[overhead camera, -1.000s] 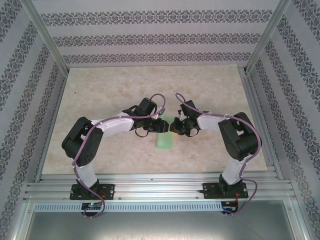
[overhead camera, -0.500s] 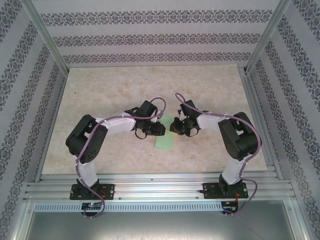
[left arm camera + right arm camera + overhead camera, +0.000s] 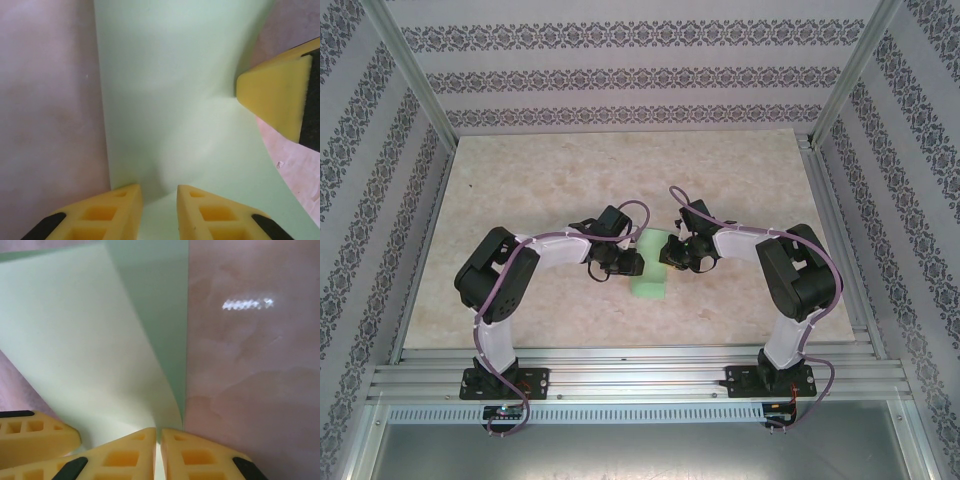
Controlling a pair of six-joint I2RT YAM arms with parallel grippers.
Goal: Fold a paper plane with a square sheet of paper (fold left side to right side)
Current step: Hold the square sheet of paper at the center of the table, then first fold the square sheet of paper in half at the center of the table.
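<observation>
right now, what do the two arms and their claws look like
Both the left arm and right arm have white links between bulky black joints, with a purple cable looped along each. The left claw and right claw have wedge-shaped yellow fingers with rectangular cut-outs and black backing.

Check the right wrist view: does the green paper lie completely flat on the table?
No, the sheet of paper curls upward where the right gripper pinches it.
</observation>
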